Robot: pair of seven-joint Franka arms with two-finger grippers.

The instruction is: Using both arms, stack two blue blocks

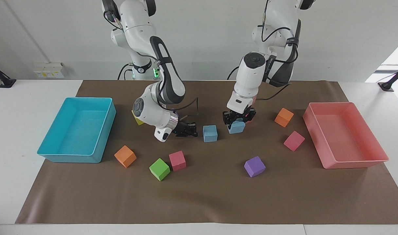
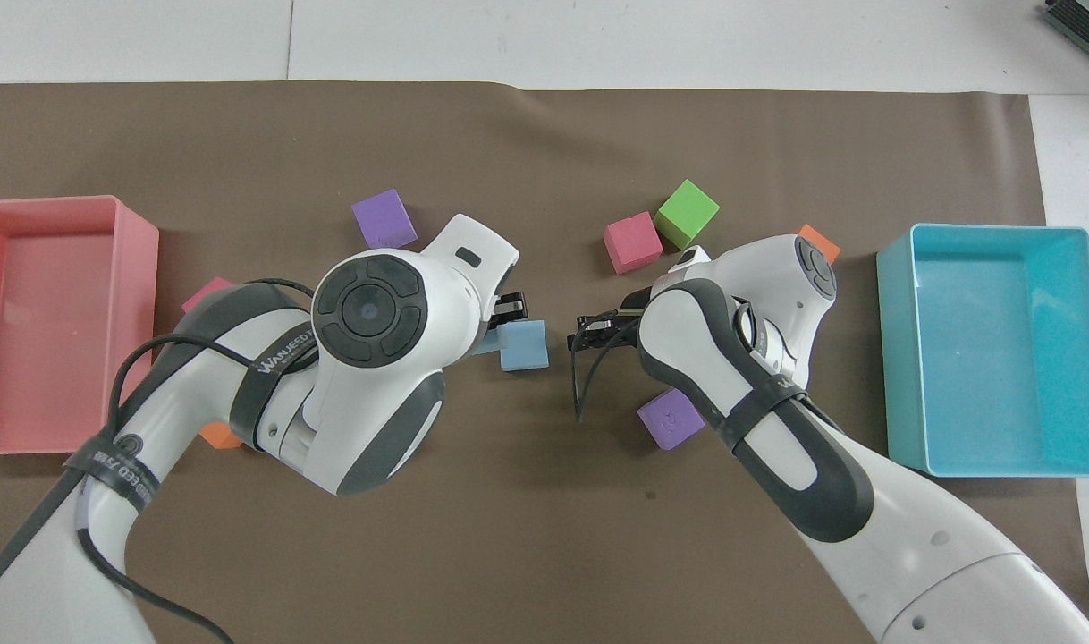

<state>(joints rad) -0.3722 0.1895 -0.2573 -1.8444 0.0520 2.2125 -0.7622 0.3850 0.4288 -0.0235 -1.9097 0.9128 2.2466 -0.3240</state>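
- Brown paper [image 1: 199,195] covers the white table under a pale wall; all places below are given from the blue block on the paper [image 1: 210,133], which sits flat about midway between the two arms.
- Left gripper [image 1: 237,121] is clamped on the second blue block [image 1: 236,127], held up off the paper just beside the resting block, toward the left arm's end.
- From overhead, only a sliver of that held block [image 2: 485,344] shows under the left arm's wrist.
- Right gripper [image 1: 190,130] hangs low just beside the resting block, toward the right arm's end, fingertips pressed together on nothing and not touching it.
- Green cube [image 1: 159,169], pink cube [image 1: 177,160] and orange cube [image 1: 125,156] lie farther from the robots than the resting block, toward the right arm's end.
- Turquoise tray [image 1: 102,143] stands well apart from it at that same end.
- Purple cube [image 1: 254,166] lies farther from the robots than the resting block, toward the left arm's end.
- Another pink cube [image 1: 294,140], another orange cube [image 1: 283,117] and the pink tray [image 1: 349,161] stand toward that end too.
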